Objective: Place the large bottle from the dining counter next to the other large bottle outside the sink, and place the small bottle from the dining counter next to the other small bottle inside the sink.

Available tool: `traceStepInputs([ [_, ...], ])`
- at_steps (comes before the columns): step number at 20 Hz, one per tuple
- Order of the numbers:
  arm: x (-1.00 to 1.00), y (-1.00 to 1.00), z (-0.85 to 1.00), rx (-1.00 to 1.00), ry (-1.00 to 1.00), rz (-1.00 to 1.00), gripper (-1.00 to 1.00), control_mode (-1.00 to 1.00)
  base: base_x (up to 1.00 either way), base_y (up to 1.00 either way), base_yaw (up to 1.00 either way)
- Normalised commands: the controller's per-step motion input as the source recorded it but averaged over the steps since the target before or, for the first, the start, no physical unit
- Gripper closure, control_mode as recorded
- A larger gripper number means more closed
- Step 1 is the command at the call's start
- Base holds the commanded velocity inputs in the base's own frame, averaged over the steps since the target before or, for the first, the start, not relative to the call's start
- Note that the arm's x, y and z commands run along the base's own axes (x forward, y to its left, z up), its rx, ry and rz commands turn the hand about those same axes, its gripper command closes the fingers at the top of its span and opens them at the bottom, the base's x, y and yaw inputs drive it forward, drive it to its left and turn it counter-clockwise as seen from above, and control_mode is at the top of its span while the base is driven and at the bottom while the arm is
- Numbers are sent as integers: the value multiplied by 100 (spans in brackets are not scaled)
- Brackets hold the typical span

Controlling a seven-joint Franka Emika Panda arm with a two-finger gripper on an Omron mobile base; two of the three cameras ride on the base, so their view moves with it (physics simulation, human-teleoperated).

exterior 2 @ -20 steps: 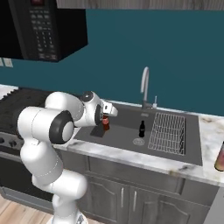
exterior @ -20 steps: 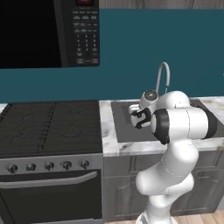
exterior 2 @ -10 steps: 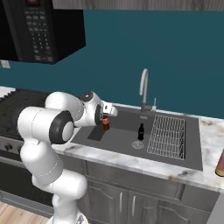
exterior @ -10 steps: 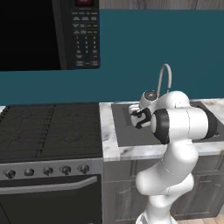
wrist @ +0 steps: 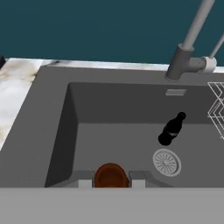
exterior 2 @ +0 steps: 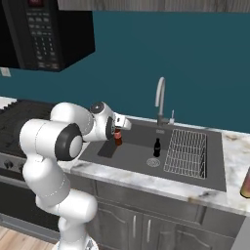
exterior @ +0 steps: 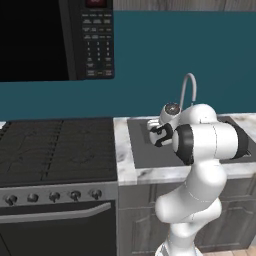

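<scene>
Even, flat rendered light all round me; no glare, no blur, edges straight. My white arm [exterior: 200, 145] shades grey on underside. Sink [wrist: 118, 131] basin dark, left inner wall darker than floor. Small bottle [wrist: 171, 128] near drain casts faint shadow only. Microwave [exterior: 55, 40] front above stove near black. Textures coarse, counter [exterior 2: 161, 183] marbling soft.

The marbled surface [exterior 2: 161, 185] holds a dark grey sink [exterior 2: 132, 156]. On the sink floor, a small dark bottle [exterior 2: 156, 147] stands upright, just beside the round drain [exterior 2: 153, 162]. A wire rack [exterior 2: 186, 151] occupies the sink's right section.
</scene>
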Motion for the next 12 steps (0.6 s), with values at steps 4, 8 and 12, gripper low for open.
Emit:
traceStepInputs([
  [4,0,0,0,0,0,0,100,100,31,-10,0],
  [8,0,0,0,0,0,0,100,100,31,-11,0],
  [12,0,0,0,0,0,0,100,100,29,-10,0],
])
